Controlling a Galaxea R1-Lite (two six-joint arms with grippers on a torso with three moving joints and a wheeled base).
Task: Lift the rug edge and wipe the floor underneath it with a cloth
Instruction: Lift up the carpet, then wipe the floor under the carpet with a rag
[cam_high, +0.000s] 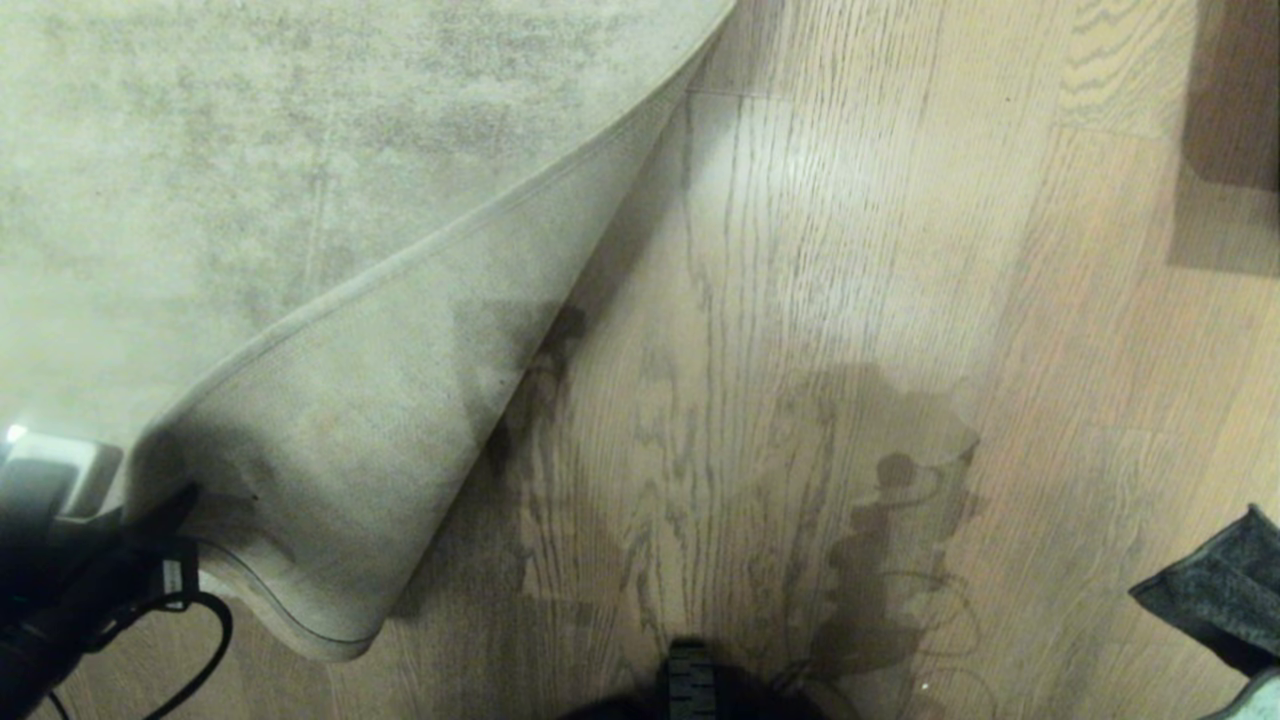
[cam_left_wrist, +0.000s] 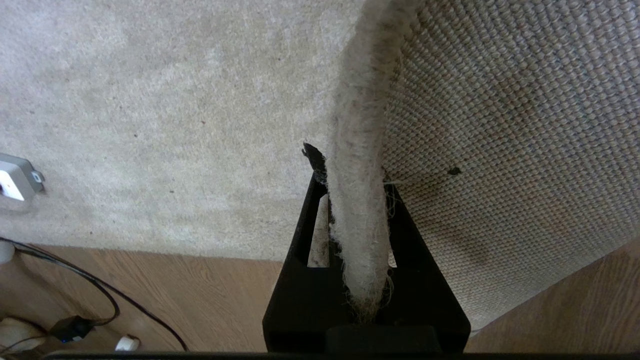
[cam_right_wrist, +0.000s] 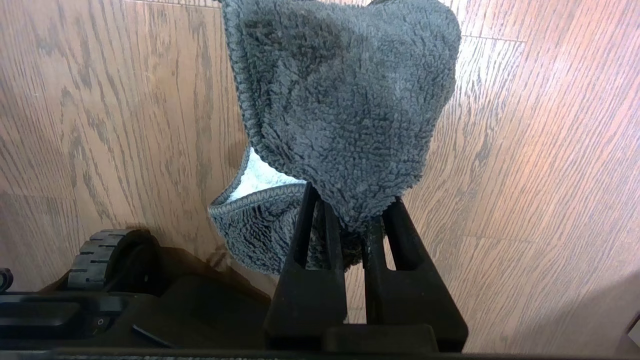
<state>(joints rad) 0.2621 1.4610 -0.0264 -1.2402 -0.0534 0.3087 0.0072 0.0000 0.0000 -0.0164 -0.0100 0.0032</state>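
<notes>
Pinching only the rug edge (cam_left_wrist: 357, 200), the left gripper (cam_left_wrist: 356, 210) could let the heavy fold slip back over the floor (cam_high: 800, 300) before the right gripper (cam_right_wrist: 352, 220), clamping the cloth (cam_right_wrist: 345, 100), wipes.

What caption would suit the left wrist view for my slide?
Left tool shut on the rug edge, folding it back to show woven backing above the floor.

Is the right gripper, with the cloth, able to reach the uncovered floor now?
Probably yes: the left gripper holds the rug edge folded back, and nothing lies between the cloth and the floor.
</notes>
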